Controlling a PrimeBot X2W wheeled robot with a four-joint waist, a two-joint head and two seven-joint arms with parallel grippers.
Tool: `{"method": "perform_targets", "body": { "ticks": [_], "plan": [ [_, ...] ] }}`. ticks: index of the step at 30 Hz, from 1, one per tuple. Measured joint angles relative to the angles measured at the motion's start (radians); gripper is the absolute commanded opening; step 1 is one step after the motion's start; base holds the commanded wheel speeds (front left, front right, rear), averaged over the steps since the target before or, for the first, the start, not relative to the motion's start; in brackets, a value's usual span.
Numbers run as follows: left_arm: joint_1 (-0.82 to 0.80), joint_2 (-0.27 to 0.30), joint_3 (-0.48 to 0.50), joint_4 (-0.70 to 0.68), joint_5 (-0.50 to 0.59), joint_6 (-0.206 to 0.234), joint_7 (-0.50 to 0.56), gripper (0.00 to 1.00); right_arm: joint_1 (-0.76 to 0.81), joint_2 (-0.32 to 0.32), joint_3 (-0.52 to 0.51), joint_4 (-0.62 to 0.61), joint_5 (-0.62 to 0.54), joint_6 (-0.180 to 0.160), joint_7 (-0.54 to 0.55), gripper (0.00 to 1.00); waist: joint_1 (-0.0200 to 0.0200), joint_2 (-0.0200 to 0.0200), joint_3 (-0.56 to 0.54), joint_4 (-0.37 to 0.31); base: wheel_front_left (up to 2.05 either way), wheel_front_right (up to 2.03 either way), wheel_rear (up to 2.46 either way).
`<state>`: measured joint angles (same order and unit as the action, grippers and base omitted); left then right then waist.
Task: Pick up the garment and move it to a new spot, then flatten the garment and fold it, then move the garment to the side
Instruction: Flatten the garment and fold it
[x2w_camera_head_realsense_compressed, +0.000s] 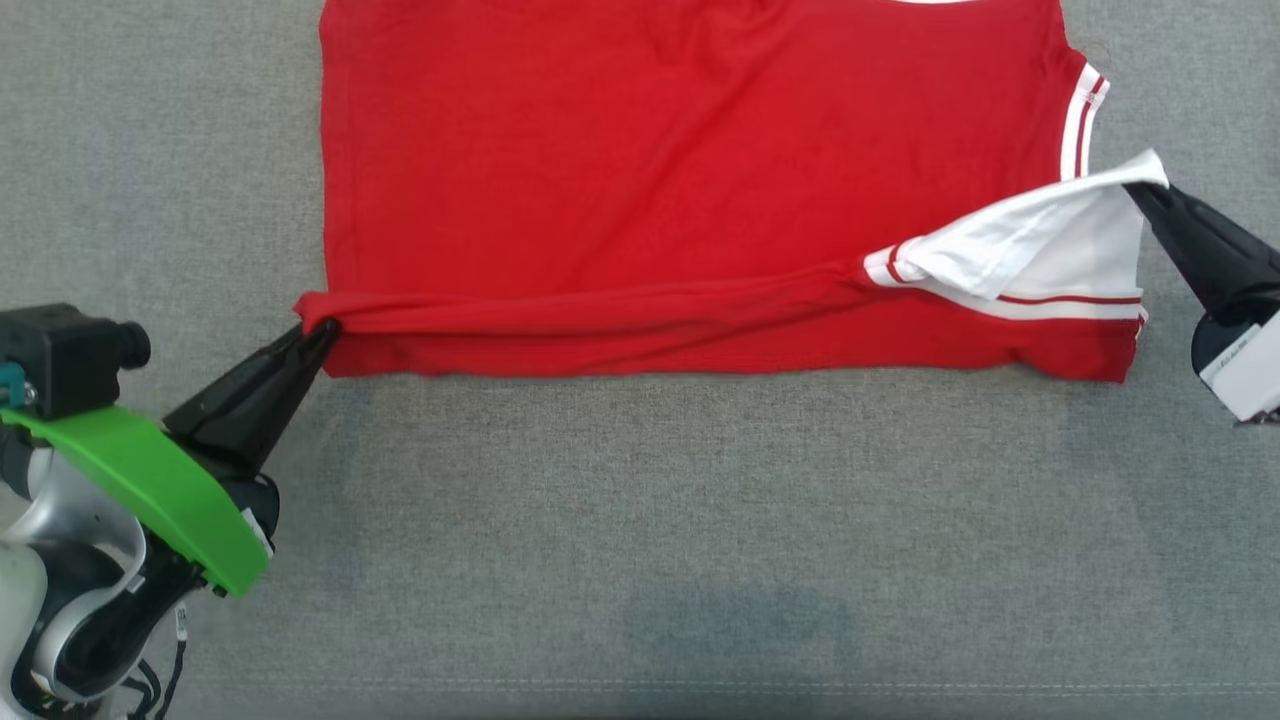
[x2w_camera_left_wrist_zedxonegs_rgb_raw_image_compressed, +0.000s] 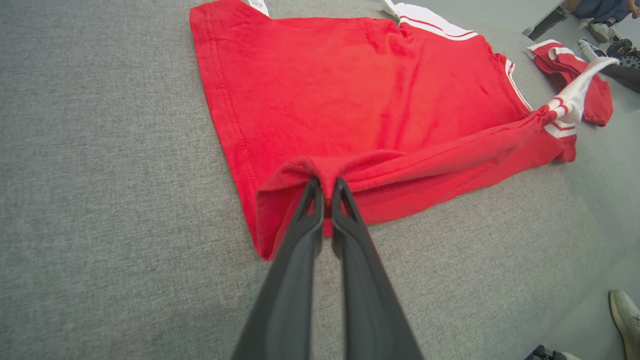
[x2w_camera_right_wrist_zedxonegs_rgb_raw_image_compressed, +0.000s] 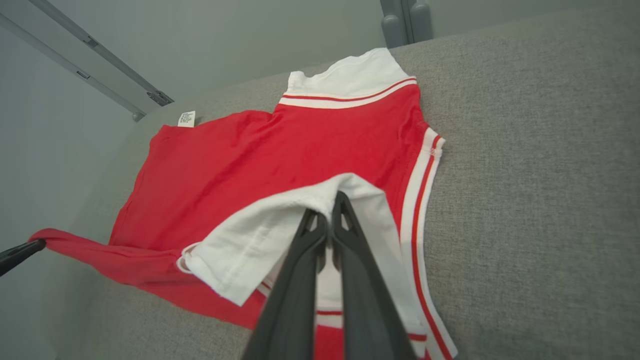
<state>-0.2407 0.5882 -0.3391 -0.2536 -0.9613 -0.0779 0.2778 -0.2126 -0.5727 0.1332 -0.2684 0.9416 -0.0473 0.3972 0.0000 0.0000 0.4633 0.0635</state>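
The red knit shirt with white striped trim (x2w_camera_head_realsense_compressed: 650, 170) lies on the far half of my grey fabric surface (x2w_camera_head_realsense_compressed: 700, 520). My left gripper (x2w_camera_head_realsense_compressed: 322, 335) pinches its near left corner; my right gripper (x2w_camera_head_realsense_compressed: 1140, 190) pinches a white flap, possibly the collar.

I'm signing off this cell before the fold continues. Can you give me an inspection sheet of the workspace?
Surface: grey fabric top, flat.
Job's things: red garment lies spread, its near edge pulled into a ridge between the grippers, with a white flap lifted at one end.
Clutter: red and white piece past the garment's far end; cannot tell whether it is a sleeve or a separate item.
Grippers: left gripper is shut on the red hem corner; right gripper is shut on the white flap.
Cables: black cables hang by the left arm.
Surroundings: shoe on the floor beside the surface; grey wall behind.
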Motion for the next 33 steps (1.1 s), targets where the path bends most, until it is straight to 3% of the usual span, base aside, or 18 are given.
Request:
{"method": "perform_targets", "body": {
  "ticks": [22, 33],
  "plan": [
    [-0.174, -0.008, -0.054, 0.09, 0.005, 0.007, 0.101, 0.0, -0.169, 0.016, 0.046, 0.101, -0.047, -0.007, 0.008, 0.0, 0.0, 0.0, 0.073, -0.02, 0.0, 0.0, 0.0],
    [-0.179, -0.035, -0.086, 0.12, 0.026, -0.002, 0.098, 0.0, -0.123, 0.045, 0.076, 0.115, -0.031, 0.03, -0.015, 0.0, 0.0, 0.0, 0.051, -0.026, 0.0, 0.0, 0.0]
  ]
}}
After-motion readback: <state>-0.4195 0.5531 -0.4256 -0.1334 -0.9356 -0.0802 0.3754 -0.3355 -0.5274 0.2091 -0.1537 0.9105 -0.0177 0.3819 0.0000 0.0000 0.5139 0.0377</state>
